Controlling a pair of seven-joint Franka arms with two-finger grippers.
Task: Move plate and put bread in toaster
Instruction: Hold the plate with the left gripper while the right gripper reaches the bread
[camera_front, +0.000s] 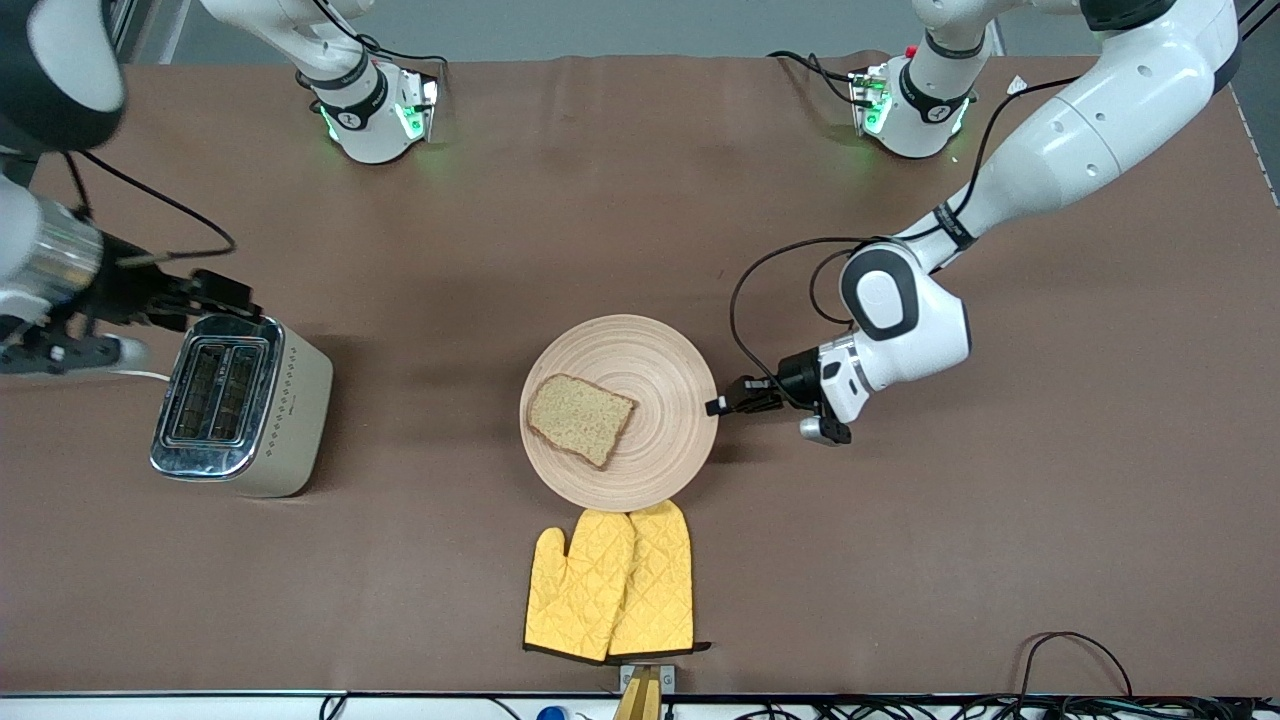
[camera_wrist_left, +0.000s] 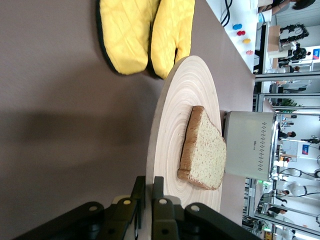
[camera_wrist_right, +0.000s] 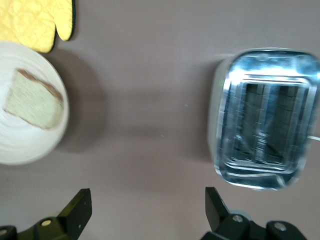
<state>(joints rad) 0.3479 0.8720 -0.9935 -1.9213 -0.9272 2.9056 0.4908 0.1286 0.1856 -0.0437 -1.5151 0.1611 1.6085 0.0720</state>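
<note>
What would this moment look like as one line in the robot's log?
left gripper: shut on plate rim | bread: on plate | right gripper: open, above table beside toaster | toaster slots: empty

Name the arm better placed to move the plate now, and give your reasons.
Left. Its tool is shut on the plate's rim. The right tool hangs open between plate and toaster, holding nothing.

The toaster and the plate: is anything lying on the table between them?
No. Between the toaster and the plate there is only bare brown tabletop, as the front view and the right wrist view both show.
</note>
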